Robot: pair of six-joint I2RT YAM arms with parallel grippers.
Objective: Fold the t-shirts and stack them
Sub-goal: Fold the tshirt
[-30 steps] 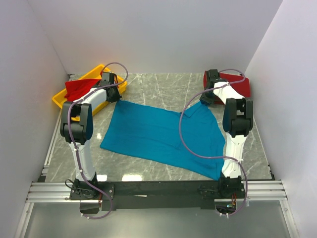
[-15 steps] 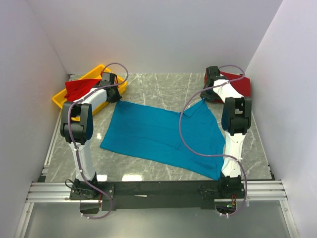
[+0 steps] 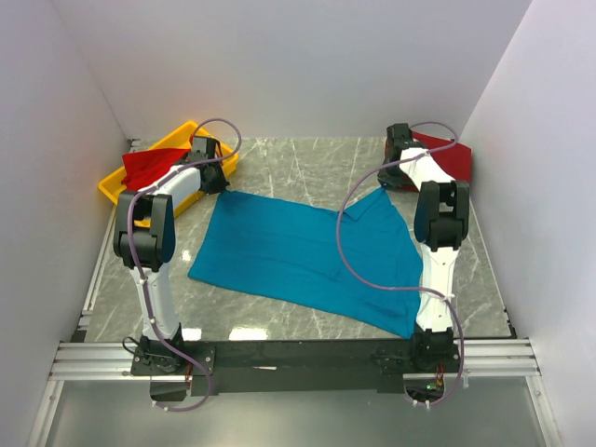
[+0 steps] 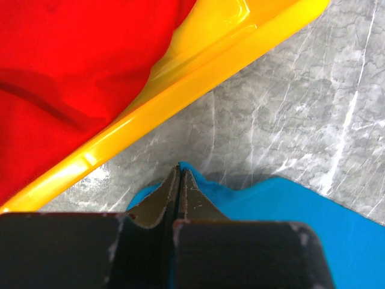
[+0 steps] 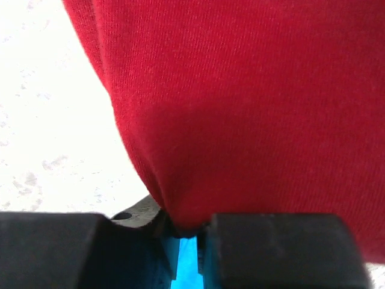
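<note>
A teal-blue t-shirt lies spread flat in the middle of the marble table. My left gripper is shut on its far left corner; in the left wrist view the jaws are pressed together on teal cloth. My right gripper holds the shirt's far right corner, pushed against a folded red t-shirt. In the right wrist view, red cloth covers the gripper and teal cloth shows between the fingers. Another red t-shirt lies in the tray.
A yellow plastic tray stands at the far left, just beyond the left gripper; its rim is close in the left wrist view. White walls enclose the table on three sides. The arm bases sit at the near edge.
My right gripper has moved a little farther back with the teal corner, up against the red shirt. The left arm has not moved.
</note>
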